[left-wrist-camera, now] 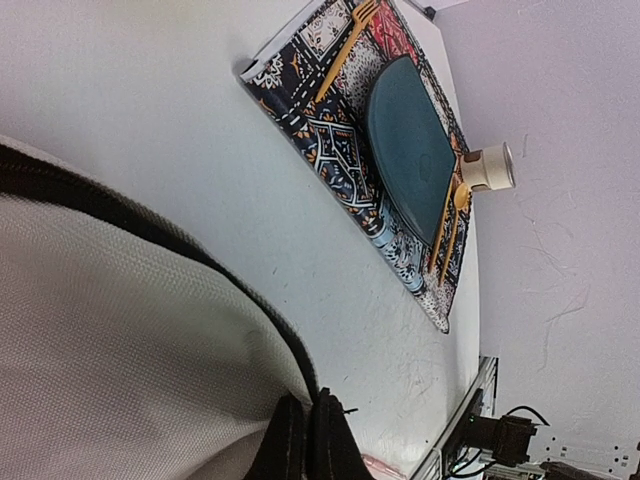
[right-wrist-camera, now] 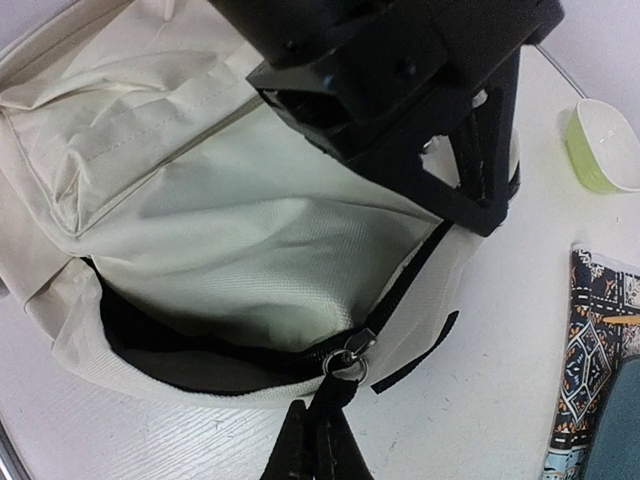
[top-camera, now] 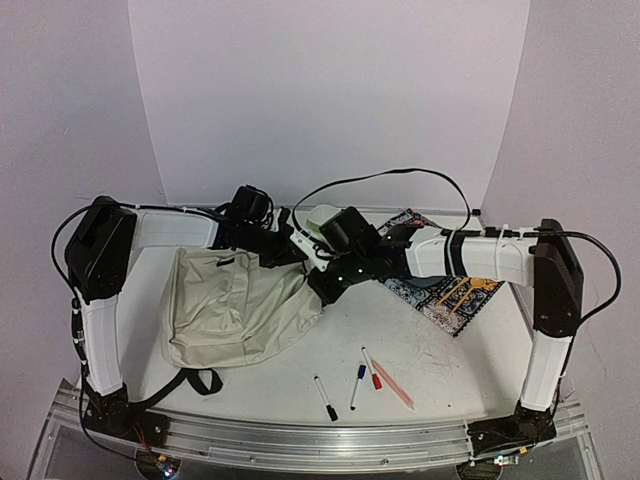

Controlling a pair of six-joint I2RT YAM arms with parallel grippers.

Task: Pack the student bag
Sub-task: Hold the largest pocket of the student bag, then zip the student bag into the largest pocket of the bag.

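Observation:
The student bag [top-camera: 235, 305], cream fabric with black zipper lines, lies flat at the left centre of the table. Its top zipper is partly undone, showing a dark inside [right-wrist-camera: 170, 350]. My right gripper [right-wrist-camera: 320, 440] is shut on the black zipper pull tab [right-wrist-camera: 350, 385] below the metal ring, at the bag's right corner [top-camera: 318, 290]. My left gripper [left-wrist-camera: 308, 435] is shut, pinching the bag's cream edge beside the black zipper line [left-wrist-camera: 150, 225]. It reaches in from the back [top-camera: 295, 255] and fills the top of the right wrist view [right-wrist-camera: 400, 90].
A patterned mat [top-camera: 450, 290] lies to the right, carrying a teal plate [left-wrist-camera: 410, 145] and yellow cutlery. A white cup [left-wrist-camera: 490, 167] and a green bowl [right-wrist-camera: 605, 145] stand nearby. Several markers [top-camera: 357, 385] and a pink pen [top-camera: 392, 385] lie near the front edge.

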